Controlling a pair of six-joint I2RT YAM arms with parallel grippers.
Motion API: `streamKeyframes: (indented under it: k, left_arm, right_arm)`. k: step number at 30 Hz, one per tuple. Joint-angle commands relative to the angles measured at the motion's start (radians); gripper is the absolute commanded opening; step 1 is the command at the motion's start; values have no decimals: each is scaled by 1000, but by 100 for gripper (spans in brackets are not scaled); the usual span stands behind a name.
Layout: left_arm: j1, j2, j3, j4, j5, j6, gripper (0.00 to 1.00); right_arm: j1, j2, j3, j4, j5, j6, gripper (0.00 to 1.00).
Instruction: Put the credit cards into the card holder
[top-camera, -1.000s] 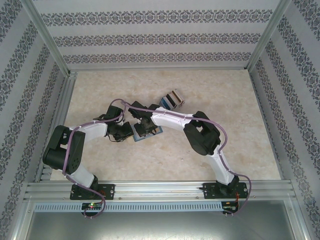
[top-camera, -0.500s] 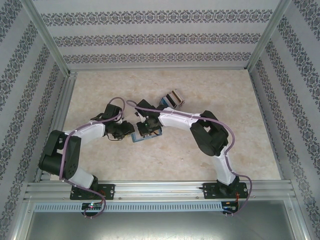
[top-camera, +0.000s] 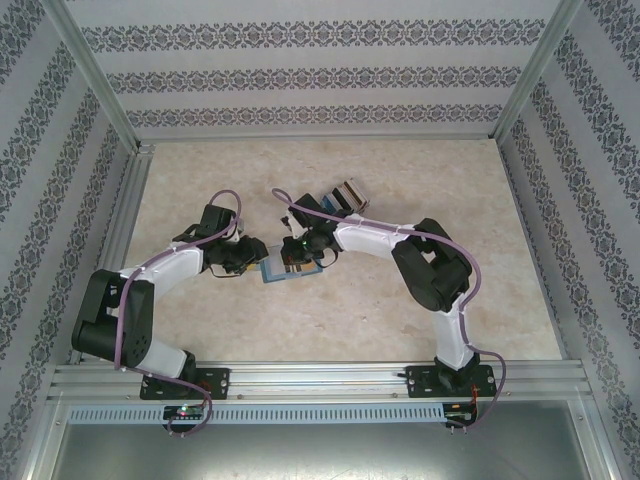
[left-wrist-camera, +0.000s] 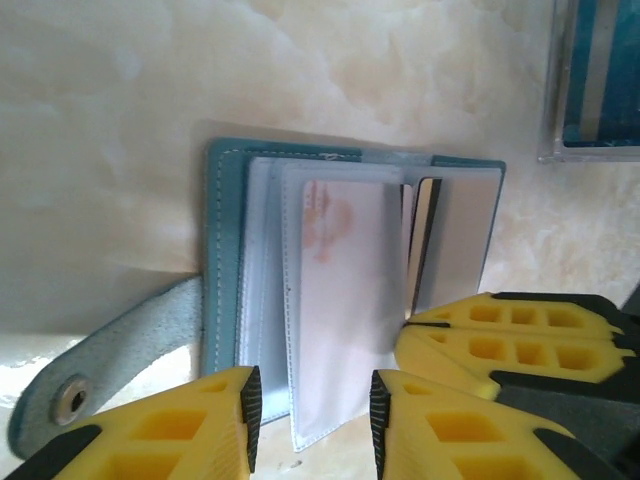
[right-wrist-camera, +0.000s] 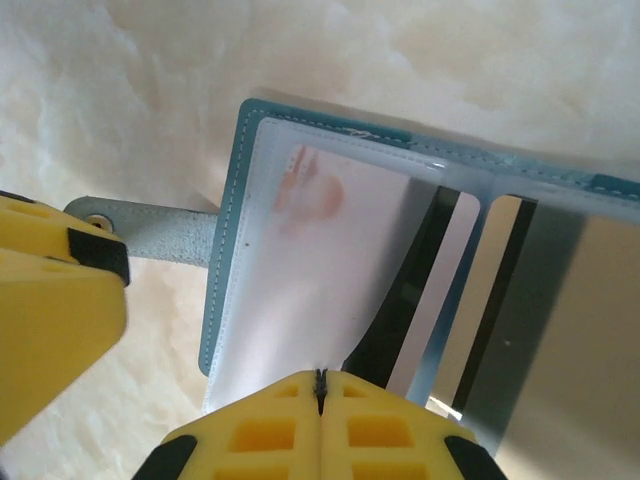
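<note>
While both arms bend inward over the middle of the bench (top-camera: 200, 320), the top view shows the left hand (top-camera: 253, 258) and the right hand (top-camera: 303, 252) close together over the open blue card holder (top-camera: 280, 273), which lies flat just in front of them. A clear box (top-camera: 343, 196) with several credit cards (top-camera: 336, 202) standing on edge in it sits a little farther back, just beyond the right hand. From the left wrist, the holder lies open on the pale marbled surface. Its strap (left-wrist-camera: 110, 380), which ends in a metal snap, trails off to the lower left. The left hand's yellow fingers (left-wrist-camera: 200, 435) stand spread, and the near end of a clear sleeve (left-wrist-camera: 330, 400) lies in the gap between them. A whitish card (left-wrist-camera: 335, 250) with a reddish mark sits inside that sleeve. Just to its right, a dark-edged card (left-wrist-camera: 424, 240) stands tilted among the sleeves, above the right hand's fingers (left-wrist-camera: 500, 335). A corner of the clear box shows at the upper right. From the right wrist, the right hand's fingers are pressed together at the near edge of the sleeve. Whether a sheet is caught between them I cannot tell. Beyond the tips, a pale card with a black stripe (right-wrist-camera: 440, 300) slants out from the sleeves, and a tan card with a dark stripe (right-wrist-camera: 497, 265) lies beside it. One finger of the left hand shows at the left edge, near the strap.
</note>
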Motion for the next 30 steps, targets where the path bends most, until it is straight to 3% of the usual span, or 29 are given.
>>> streamKeyframes:
  k: [1,9,30]
  left_arm:
    - [10,-8,1,52,53,-42,37]
    - [10,16,-11,98,79,-70,37]
    - [10,120,11,148,94,-85,39]
  right_arm:
    - [-15,-56,-40,85,-54,47,0]
    - [-41,-86,-180,325,-116,179,0]
    - [-80,-81,-271,441,-157,242,0]
